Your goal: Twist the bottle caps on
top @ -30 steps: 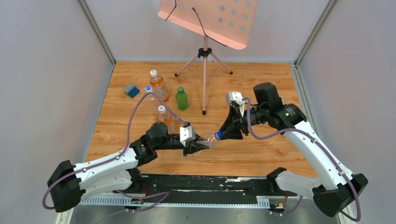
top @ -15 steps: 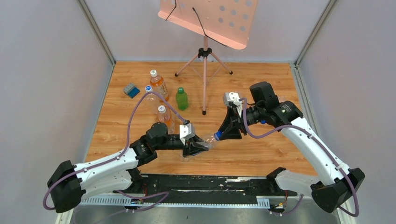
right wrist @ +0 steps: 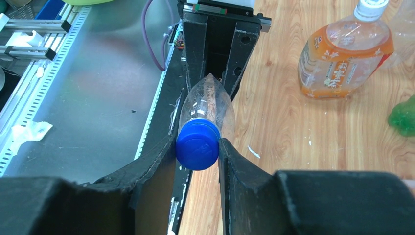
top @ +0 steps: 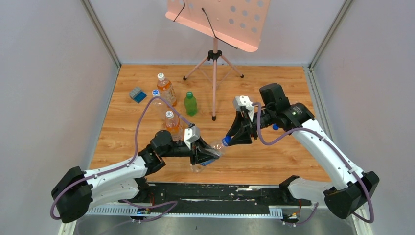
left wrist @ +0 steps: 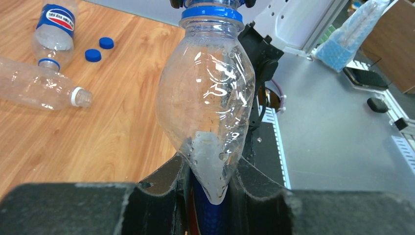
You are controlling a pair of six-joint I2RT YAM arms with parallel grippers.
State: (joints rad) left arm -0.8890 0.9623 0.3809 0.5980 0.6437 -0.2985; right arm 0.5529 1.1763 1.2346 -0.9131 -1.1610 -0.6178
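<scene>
A clear, crumpled bottle [left wrist: 205, 98] hangs above the table near the front middle, tilted up to the right. My left gripper [left wrist: 210, 181] is shut on its lower body, and the plastic is pinched between the fingers. A blue bottle cap [right wrist: 197, 144] sits on the bottle's neck, with my right gripper [right wrist: 197, 147] shut on it from the right. In the top view the cap [top: 226, 140] lies between the two grippers. Two loose blue caps [left wrist: 106, 43] lie on the wood beside an uncapped clear bottle [left wrist: 39, 90] on its side.
An orange drink bottle [top: 166, 88] with a white cap, a green bottle [top: 190, 103], a second orange bottle [top: 172, 122] and a clear bottle [top: 157, 100] stand at the left back. A blue-grey block [top: 137, 94] lies beside them. A pink music stand [top: 214, 73] stands behind.
Both grippers and the bottle between them have hardly shifted. The right arm has swung inward. Both grips have stayed shut.
</scene>
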